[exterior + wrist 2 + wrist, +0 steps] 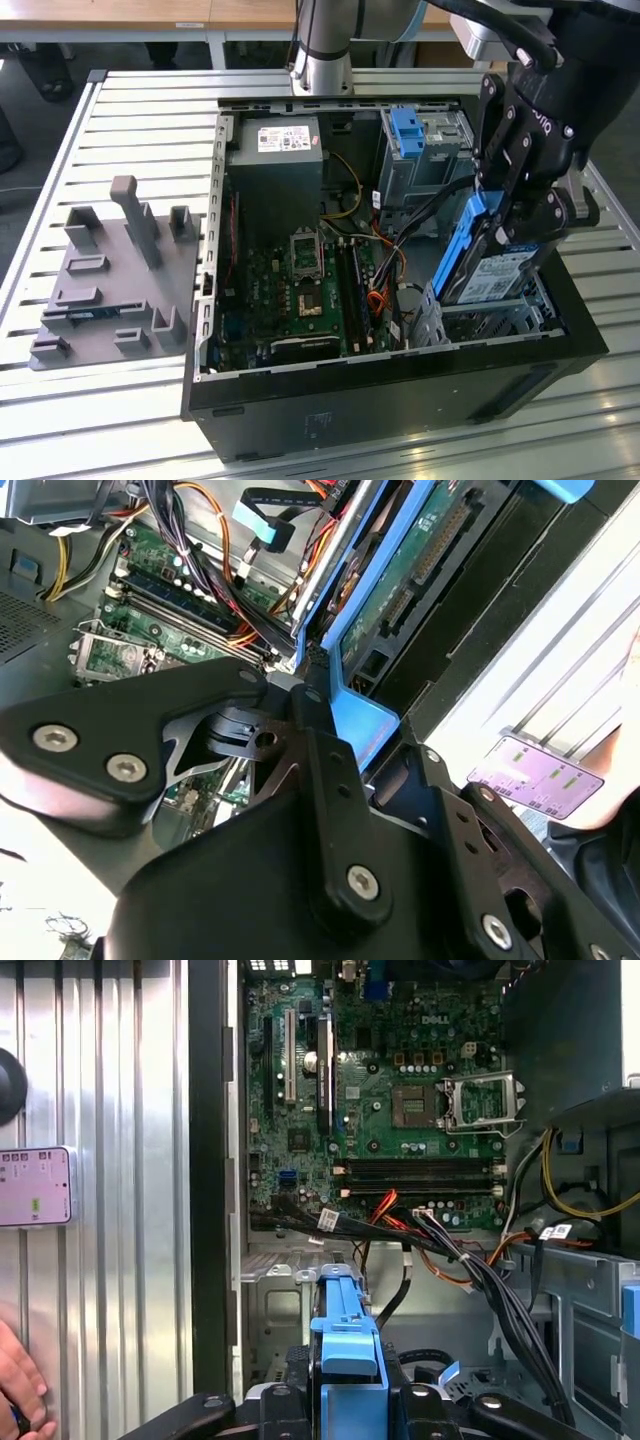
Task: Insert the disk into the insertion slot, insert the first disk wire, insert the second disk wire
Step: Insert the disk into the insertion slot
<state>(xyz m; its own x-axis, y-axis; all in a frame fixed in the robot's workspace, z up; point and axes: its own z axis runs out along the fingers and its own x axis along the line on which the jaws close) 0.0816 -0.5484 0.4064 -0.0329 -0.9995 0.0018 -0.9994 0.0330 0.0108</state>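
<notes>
I have the gripper clamped on the disk. It stands steeply tilted, its long axis running from the fingers down to the insertion slot, with its lower end at the slot's mouth. The exterior view gives me its white-and-blue label in the blue carrier; the second wrist view shows its green circuit-board underside; the first wrist view shows a person's hand beside the slatted table

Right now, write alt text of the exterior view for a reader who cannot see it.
The gripper holds the disk steeply tilted, its lower end at the insertion slot in the open computer case, at the exterior view's right. The case sits on a slatted metal table with a grey fixture at the exterior view's left.
</notes>
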